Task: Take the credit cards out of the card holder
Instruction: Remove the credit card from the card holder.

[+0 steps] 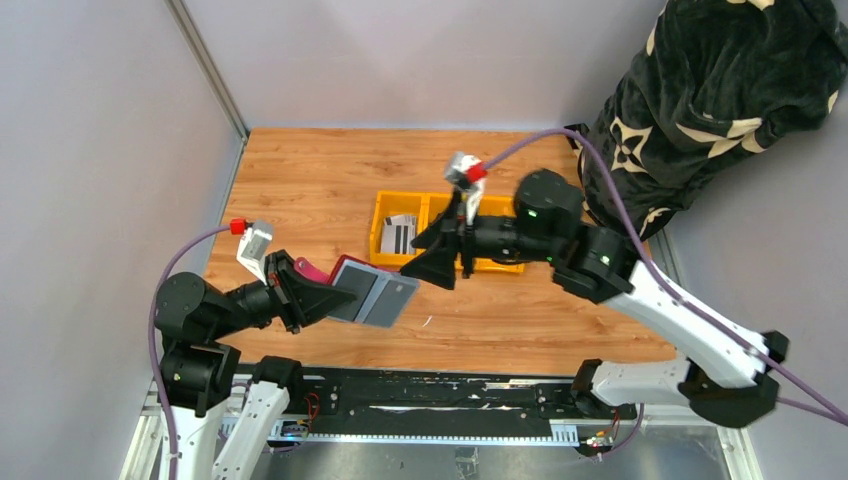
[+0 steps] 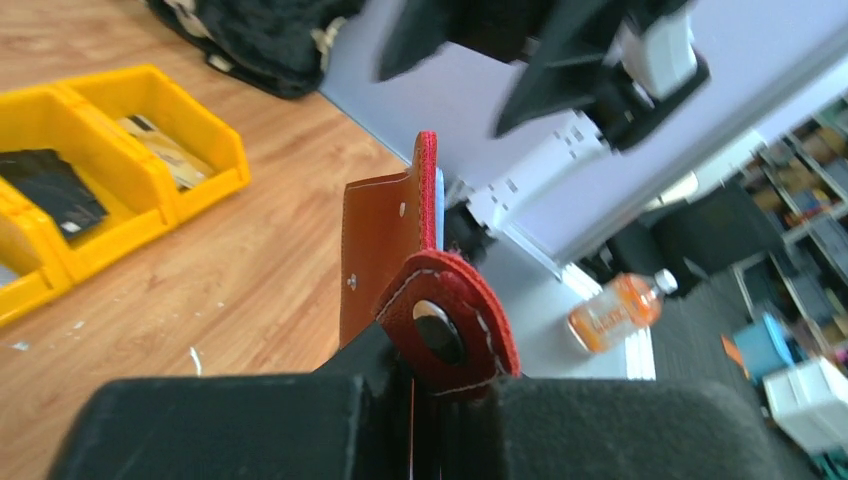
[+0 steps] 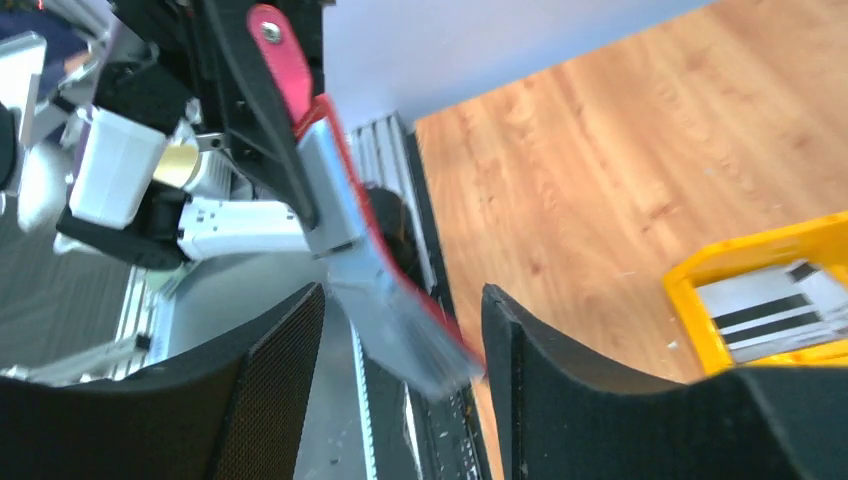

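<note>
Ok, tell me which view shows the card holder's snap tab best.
Left wrist: the snap tab sits central, close and sharp, metal stud and stitching plain. The right wrist view shows it smaller and blurred near the top. The top view shows only a small red sliver.

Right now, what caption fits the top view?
Left gripper holds the unfolded card holder; open right gripper faces it, beside the yellow bin.

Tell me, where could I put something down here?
Bare table between the yellow bin and back wall, and along the near edge right of the wallet. Crowded where left gripper and right gripper meet at it.
</note>
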Available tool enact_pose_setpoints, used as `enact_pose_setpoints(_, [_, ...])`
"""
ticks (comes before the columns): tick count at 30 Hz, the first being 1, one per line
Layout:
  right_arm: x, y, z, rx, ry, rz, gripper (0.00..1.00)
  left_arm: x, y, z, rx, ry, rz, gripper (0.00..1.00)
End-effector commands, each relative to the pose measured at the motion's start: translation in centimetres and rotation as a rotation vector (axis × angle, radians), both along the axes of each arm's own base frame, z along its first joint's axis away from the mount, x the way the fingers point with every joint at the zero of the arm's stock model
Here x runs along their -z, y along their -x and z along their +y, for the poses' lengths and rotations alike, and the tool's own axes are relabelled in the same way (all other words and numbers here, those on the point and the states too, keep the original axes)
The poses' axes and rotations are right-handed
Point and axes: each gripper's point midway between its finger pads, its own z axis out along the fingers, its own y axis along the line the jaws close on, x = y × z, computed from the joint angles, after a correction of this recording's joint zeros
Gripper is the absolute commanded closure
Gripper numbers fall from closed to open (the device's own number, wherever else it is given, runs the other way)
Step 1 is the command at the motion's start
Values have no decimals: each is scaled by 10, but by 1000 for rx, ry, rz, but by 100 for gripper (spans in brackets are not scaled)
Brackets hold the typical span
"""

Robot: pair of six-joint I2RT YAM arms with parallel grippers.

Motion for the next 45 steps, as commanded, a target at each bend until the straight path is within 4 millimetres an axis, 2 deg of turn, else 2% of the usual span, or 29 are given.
enact_pose_setpoints(1, [-52,-12,-22,197,-305,66,36,-14,-33,9,-188,82,15,100])
enact_pose_setpoints(4, [-50,6,-19,108,-401,157,35,-16,-43,11,-235,126,48,100])
enact_pose_setpoints(8, [-33,22,2,-3,-432,271,35,-23,-49,12,-253,183,69,100])
enact_pose_setpoints(12, [-26,31,24,-79,-434,323,37,-28,-45,11,-233,202,74,100])
enact_pose_setpoints(15, [-15,29,40,-103,-409,358,39,-33,-40,9,-203,210,71,100])
enact_pose_setpoints(19, [-8,27,52,-116,-402,386,42,-35,-36,8,-192,216,74,100])
enact_pose_setpoints(26, [-4,23,60,-117,-410,406,45,-41,-32,7,-171,233,70,100])
enact_pose_setpoints(31, [-11,21,61,-116,-456,402,50,-42,-29,6,-162,233,70,100])
enact_pose_setpoints(33, [-17,23,60,-136,-489,407,54,-42,-28,6,-161,233,69,100])
enact_pose_setpoints(38, [-36,30,54,-206,-588,431,79,-39,-28,6,-157,229,81,98])
enact_pose_setpoints(40, [-42,32,51,-224,-618,432,87,-41,-27,6,-153,233,80,95])
enact_pose_setpoints(45, [-42,33,46,-223,-632,434,100,-48,-24,5,-135,241,71,84])
